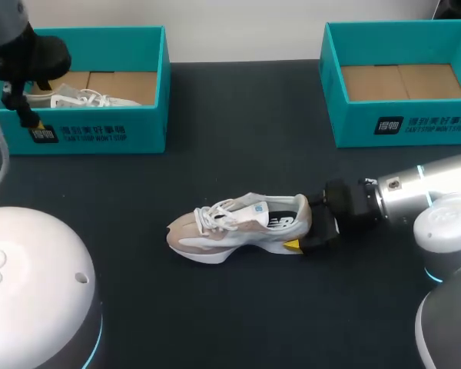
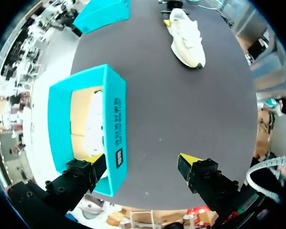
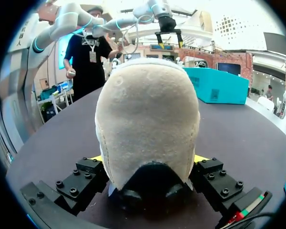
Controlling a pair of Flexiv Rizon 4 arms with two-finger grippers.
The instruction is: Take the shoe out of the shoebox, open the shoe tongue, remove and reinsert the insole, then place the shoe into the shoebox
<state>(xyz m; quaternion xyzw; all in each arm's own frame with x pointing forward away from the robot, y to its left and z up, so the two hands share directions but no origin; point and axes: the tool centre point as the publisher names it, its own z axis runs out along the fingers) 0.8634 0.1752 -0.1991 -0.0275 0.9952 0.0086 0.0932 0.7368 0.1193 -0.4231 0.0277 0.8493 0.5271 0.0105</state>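
Our shoe [image 1: 238,223] stands on its sole mid-bench [image 1: 238,307], toe toward 9 o'clock, heel toward 3. Our right end effector [image 1: 303,228] clamps the heel, one finger on each side. Our left end effector [image 2: 143,167] hangs spread wide over the 10 o'clock shoebox [image 1: 100,131], which contains a second shoe [image 1: 84,98]. The other shoebox [image 1: 403,123] sits at 2 o'clock.

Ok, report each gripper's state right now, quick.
Left gripper: open, holding nothing, jaws spread above the shoebox wall.
Right gripper: shut on the sneaker, at its heel.
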